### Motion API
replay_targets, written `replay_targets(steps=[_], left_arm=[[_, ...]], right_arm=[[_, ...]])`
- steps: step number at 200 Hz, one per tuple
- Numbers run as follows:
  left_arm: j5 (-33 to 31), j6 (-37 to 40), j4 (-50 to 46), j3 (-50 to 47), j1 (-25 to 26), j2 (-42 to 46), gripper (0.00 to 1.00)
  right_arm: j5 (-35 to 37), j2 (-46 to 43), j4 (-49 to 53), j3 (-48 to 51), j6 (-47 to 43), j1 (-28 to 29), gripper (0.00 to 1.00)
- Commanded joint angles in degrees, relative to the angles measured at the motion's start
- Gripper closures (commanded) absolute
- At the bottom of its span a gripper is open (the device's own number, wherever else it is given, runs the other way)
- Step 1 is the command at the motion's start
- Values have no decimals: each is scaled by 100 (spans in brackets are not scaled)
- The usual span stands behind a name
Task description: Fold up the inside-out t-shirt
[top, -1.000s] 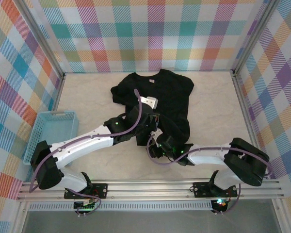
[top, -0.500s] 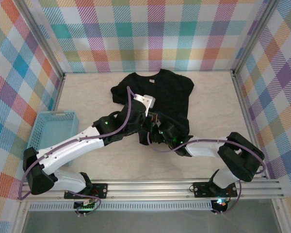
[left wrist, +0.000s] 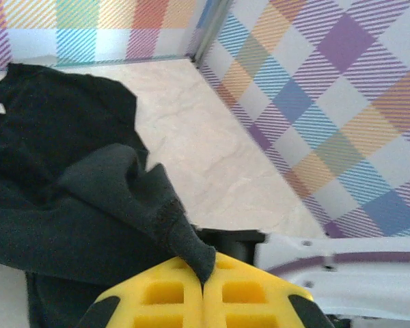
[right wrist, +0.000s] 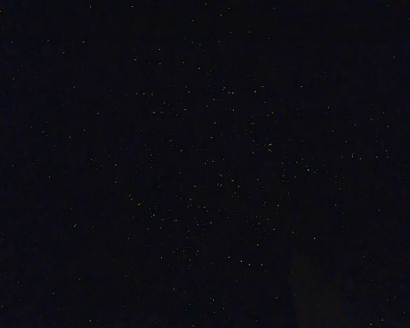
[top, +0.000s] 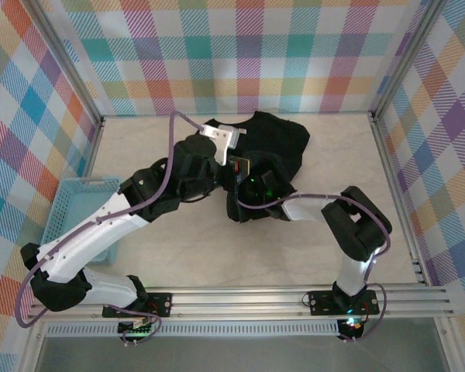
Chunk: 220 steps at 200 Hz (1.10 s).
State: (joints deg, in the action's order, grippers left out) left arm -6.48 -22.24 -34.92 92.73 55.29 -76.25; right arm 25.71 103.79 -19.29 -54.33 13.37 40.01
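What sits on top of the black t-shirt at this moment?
Both arm ends reach over the t-shirt. The left gripper is shut on a lifted fold. The right arm reaches in; dark cloth hides its fingers and the table beneath.

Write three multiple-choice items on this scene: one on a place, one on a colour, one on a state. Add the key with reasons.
1. Where on the table is the basket?
A) left edge
B) far right corner
C) near right corner

2. What colour is the t-shirt?
A) white
B) black
C) red

3. How do the jaws of the left gripper stand?
A) wide open, empty
B) shut on the basket's rim
C) shut on t-shirt fabric

Key:
1 A, the top view shows it at the table's left side.
2 B, it is black in the top and left wrist views.
3 C, the left wrist view shows a fold of fabric pinched between the yellow fingers.
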Motion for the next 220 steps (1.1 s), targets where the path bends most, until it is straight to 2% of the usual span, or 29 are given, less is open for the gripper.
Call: replay_targets(steps=[1, 37, 46, 62, 83, 96, 118, 143, 157, 166, 194, 220], left_arm=[[445, -203, -221, 606, -44, -180, 100], [713, -342, -150, 990, -44, -211, 100], [764, -384, -154, 1072, -44, -203, 100], [802, -412, -138, 1140, -38, -180, 100], [542, -395, -182, 1080, -44, -86, 100], [257, -378, -208, 977, -43, 7, 100], [-9, -179, -251, 758, -44, 142, 100], [-249, 152, -130, 117, -44, 455, 61], [-733, 145, -14, -393, -168, 734, 44], [-810, 20, 67, -713, -439, 885, 36], [-210, -621, 117, -1357, -1824, 743, 16], [-212, -642, -111, -1227, -2426, -466, 10]], right_arm=[[169, 414, 562, -634, 202, -121, 34], [-78, 949, 1783, -1621, 668, -413, 31], [-172, 1059, 2113, -1854, 800, -496, 28], [-356, 1318, 2701, -2294, 997, -639, 17], [-609, 1666, 3628, -2879, 1415, -917, 15], [-612, 1644, 3842, -2882, 1669, -1065, 14], [-942, 1363, 3537, -2498, 1673, -1240, 13], [-1532, 780, 2649, -1821, 1226, -1253, 14], [-1694, 455, 2354, -1479, 1130, -1254, 14], [-1822, 263, 2154, -1245, 1124, -1259, 14], [-2230, -201, 1406, -390, 1382, -1342, 14], [-2394, -500, 685, 232, 1606, -1364, 14]])
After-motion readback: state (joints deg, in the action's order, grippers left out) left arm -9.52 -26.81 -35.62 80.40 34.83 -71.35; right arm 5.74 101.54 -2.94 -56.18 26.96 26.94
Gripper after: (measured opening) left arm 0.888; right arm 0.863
